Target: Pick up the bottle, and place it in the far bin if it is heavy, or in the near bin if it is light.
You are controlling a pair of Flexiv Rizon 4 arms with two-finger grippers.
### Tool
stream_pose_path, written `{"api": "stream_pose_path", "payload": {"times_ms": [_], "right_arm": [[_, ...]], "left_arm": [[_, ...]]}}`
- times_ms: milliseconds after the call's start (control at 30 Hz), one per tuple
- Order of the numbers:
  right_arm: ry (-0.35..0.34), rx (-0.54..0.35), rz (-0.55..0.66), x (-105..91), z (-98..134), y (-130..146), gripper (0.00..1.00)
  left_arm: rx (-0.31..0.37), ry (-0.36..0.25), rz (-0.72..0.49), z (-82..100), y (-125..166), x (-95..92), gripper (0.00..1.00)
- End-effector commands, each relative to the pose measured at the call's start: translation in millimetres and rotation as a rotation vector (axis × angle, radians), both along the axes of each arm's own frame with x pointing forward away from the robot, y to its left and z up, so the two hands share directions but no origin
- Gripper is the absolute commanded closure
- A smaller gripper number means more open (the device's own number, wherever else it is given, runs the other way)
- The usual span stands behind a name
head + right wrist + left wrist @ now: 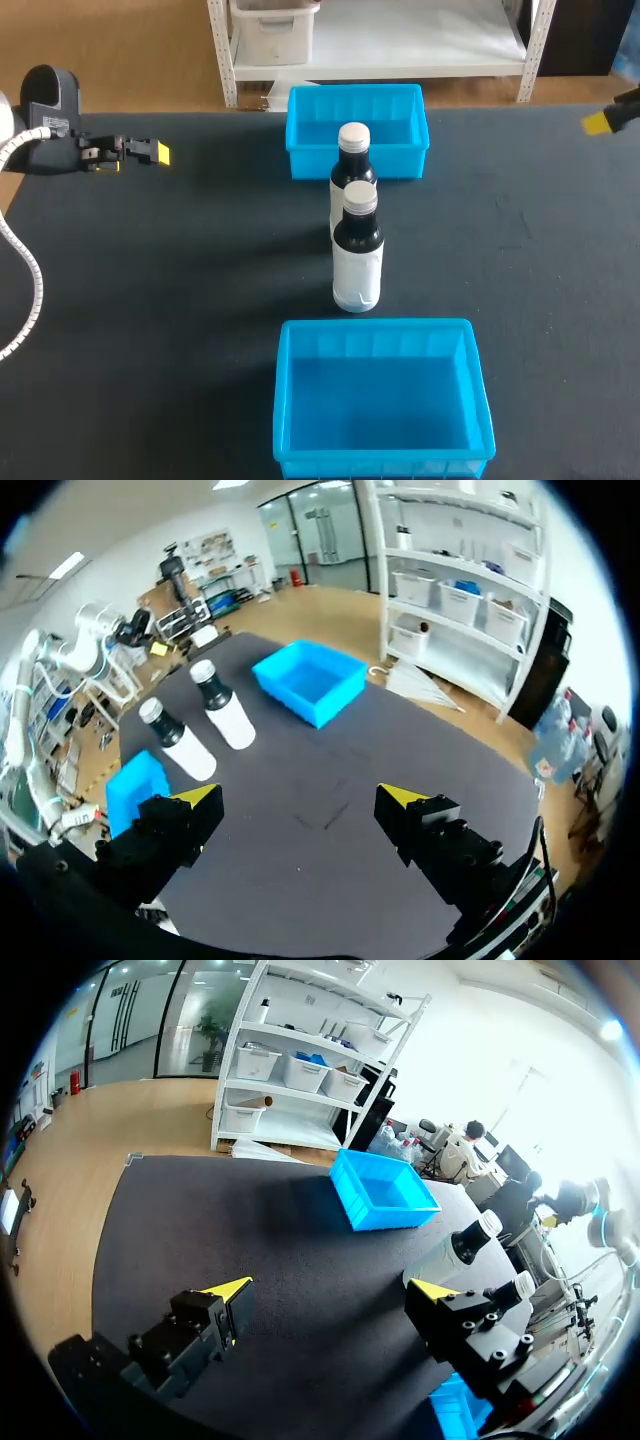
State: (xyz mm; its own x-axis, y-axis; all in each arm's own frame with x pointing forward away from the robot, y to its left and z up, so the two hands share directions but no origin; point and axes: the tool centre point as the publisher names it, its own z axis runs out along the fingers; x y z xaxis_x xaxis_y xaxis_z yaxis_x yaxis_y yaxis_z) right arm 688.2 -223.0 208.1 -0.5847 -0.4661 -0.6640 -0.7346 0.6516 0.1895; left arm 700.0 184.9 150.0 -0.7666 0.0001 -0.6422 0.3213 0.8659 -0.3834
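Dark grey matting covers the surface, and along its middle we see four things in a line. At the upper centre of the head view sits the far bin, a bright blue plastic tub with its top uncovered. Just in front of its near wall stands the far bottle, a dark bottle with a white label wrap and a white cap, upright on the surface. Directly below it in the frame stands the near bottle, of the same kind and also upright; they are so close that we cannot tell whether they touch. At the lower centre lies the near bin, a second bright blue plastic tub, apart from the near bottle. The left end effector hangs at the upper left of the frame, well apart from both bottles, and its wrist view shows it spread wide over the matting. The right end effector shows only a yellow tip at the upper right edge. Its own view shows it spread wide too, gripping nothing, with the bottles ahead.
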Motion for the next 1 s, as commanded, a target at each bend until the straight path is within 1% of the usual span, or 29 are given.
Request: {"api": "stream_pose_path", "payload": {"times_ms": [33, 100, 133, 200, 233, 300, 333, 433, 600, 700, 767, 900, 1000], "right_arm": [[0.12, 0.122, 0.248, 10.3, 2, -2, 0.0], [0.12, 0.122, 0.248, 10.3, 2, -2, 0.0], [0.047, 0.13, 0.317, 12.0, 1, 3, 0.0], [-0.011, 0.142, 0.378, 11.8, -2, 14, 0.0], [-0.037, 0.16, 0.434, 9.3, -4, 20, 0.0], [-0.064, 0.159, 0.474, 4.5, -8, 31, 0.0], [-0.08, 0.173, 0.511, 1.1, -11, 37, 0.0], [-0.104, 0.173, 0.536, -7.0, -21, 50, 0.0], [-0.17, 0.115, 0.533, -25.8, -32, 70, 0.0], [-0.185, 0.09, 0.521, -29.0, -41, 83, 0.0], [-0.201, 0.053, 0.498, -32.5, -46, 93, 0.0], [-0.215, 0.067, 0.483, -40.3, -51, 110, 0.0], [-0.221, 0.084, 0.509, -46.1, -53, 123, 0.0]], "left_arm": [[0.0, 0.0, 0.0, 0.0, 0, 0.0, 0.0], [0.0, 0.0, 0.0, 0.0, 0, 0.0, 0.0], [0.0, 0.0, 0.0, 0.0, 0, 0.0, 0.0], [0.0, 0.0, 0.0, 0.0, 0, 0.0, 0.0], [0.0, 0.0, 0.0, 0.0, 0, 0.0, 0.0], [0.0, 0.0, 0.0, 0.0, 0, 0.0, 0.0], [0.0, 0.0, 0.0, 0.0, 0, 0.0, 0.0], [0.0, 0.0, 0.0, 0.0, 0, 0.0, 0.0], [0.0, 0.0, 0.0, 0.0, 0, 0.0, 0.0], [0.0, 0.0, 0.0, 0.0, 0, 0.0, 0.0], [0.0, 0.0, 0.0, 0.0, 0, 0.0, 0.0], [0.0, 0.0, 0.0, 0.0, 0, 0.0, 0.0], [0.0, 0.0, 0.0, 0.0, 0, 0.0, 0.0]]}}
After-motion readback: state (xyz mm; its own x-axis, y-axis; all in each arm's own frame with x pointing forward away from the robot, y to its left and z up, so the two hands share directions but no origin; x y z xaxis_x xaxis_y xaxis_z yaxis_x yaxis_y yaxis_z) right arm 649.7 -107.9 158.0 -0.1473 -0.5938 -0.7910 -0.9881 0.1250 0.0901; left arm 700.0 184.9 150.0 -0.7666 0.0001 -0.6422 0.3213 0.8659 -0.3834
